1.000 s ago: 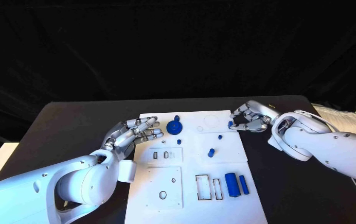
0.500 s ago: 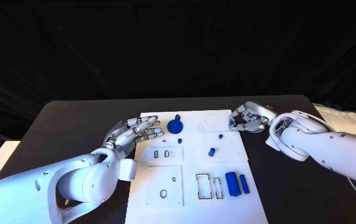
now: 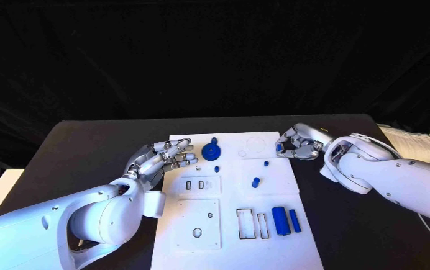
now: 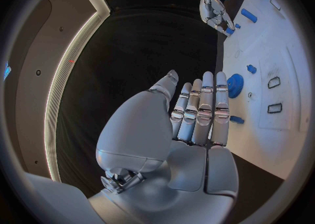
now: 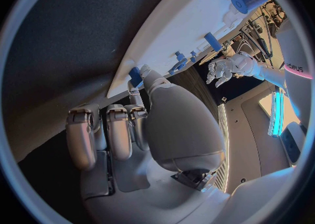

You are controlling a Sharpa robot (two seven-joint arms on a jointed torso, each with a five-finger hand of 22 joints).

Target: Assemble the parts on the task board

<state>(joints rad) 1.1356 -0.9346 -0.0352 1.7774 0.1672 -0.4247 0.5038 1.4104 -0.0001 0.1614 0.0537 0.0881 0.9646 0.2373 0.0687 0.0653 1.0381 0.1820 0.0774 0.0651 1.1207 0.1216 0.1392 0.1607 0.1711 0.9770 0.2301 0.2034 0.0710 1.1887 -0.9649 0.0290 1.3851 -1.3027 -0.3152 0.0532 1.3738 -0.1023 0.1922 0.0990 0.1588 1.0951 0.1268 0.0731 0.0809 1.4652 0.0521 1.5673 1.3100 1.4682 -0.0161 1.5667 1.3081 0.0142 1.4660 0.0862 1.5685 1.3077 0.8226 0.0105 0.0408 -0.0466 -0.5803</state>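
Black cloth hangs behind a matte black table, and from the head camera the white task board lies flat in the middle of it, smooth and rectangular, cut with dark-edged slots and small holes. Blue parts dot it: a round disc near the far edge, a small peg further in, and two upright blocks side by side near the right edge. The left hand, silver metal on a glossy white arm, reaches over the board's left edge with fingers stretched and apart, holding nothing. The right hand sits at the board's far right edge, fingers curled in, a small blue part showing at its fingertips.

Over to the left wrist camera: the left hand has long segmented fingers lying straight and close together, palm empty, fingertips near the ridged blue disc on the board.

Right wrist camera now: the right hand has its fingers folded, with the thumb pressed to a small blue part at the white board's edge. Whether it truly grips that piece, I cannot tell.
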